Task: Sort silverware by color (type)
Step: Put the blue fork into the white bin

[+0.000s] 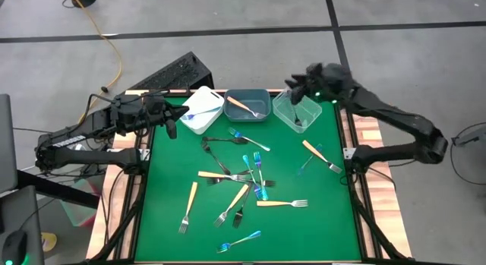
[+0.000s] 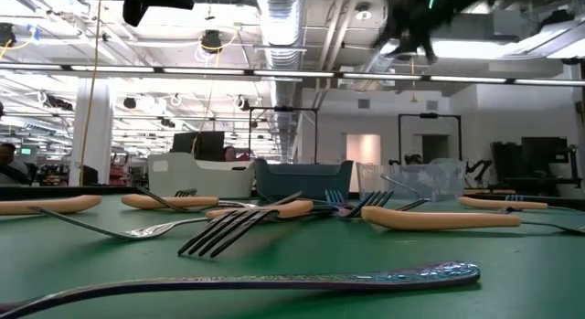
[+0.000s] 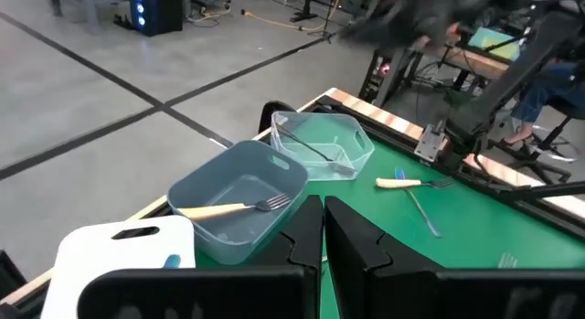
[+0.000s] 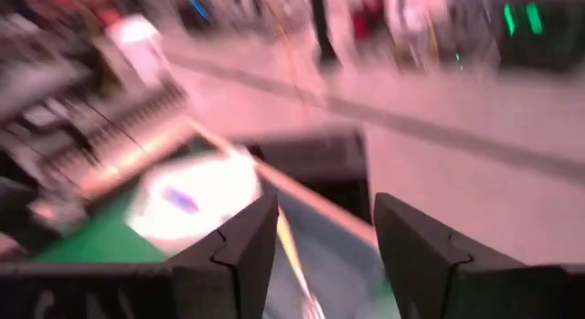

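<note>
Green mat [image 1: 304, 219]: white bin [image 1: 202, 111] holds a blue fork, grey-blue bin [image 1: 247, 105] an orange one; right tool [image 1: 298, 94] open, left tool [image 1: 168, 121] closed.

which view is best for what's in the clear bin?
Left wrist view: the clear bin sits unobstructed, a single dark utensil lying inside. The high view shows the bin partly under the right end effector. The low view shows only its side wall. The right wrist view is too blurred to tell.

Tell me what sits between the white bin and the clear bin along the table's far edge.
The grey-blue rectangular bin, holding one yellow-handled fork, sits between the white bin and clear bin; the high view shows it.
</note>
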You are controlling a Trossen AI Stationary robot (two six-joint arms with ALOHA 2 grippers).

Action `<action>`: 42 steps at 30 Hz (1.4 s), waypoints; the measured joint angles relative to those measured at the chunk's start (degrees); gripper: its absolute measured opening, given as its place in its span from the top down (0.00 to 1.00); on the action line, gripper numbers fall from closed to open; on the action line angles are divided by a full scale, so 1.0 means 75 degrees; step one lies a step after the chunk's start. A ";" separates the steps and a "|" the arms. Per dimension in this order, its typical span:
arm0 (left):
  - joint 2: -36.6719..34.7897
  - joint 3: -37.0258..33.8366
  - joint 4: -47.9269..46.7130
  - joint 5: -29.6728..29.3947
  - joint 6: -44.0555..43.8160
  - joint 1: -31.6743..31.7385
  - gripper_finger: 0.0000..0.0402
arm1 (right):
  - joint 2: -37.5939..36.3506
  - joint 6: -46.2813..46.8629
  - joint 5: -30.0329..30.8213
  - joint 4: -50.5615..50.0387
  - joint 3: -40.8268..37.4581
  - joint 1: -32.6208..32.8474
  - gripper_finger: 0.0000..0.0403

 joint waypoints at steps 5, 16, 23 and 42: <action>0.0000 0.0000 0.0642 0.0017 -0.0095 0.0000 1.00 | -0.0593 -0.0906 0.0000 0.0089 0.1091 0.0622 0.51; 0.0000 0.0000 0.1906 0.0136 -0.0506 0.0001 1.00 | -0.1455 -0.0865 -0.0011 -0.0244 0.1621 0.2061 0.51; 0.0186 0.0003 0.2659 0.1832 -0.0788 0.0003 1.00 | -0.1288 -0.1316 -0.0035 -0.0324 0.1621 0.3385 0.51; 0.2462 0.0003 0.2748 0.2075 -0.1138 -0.1955 1.00 | -0.0929 0.0054 0.0180 -0.4931 0.1618 0.5181 0.51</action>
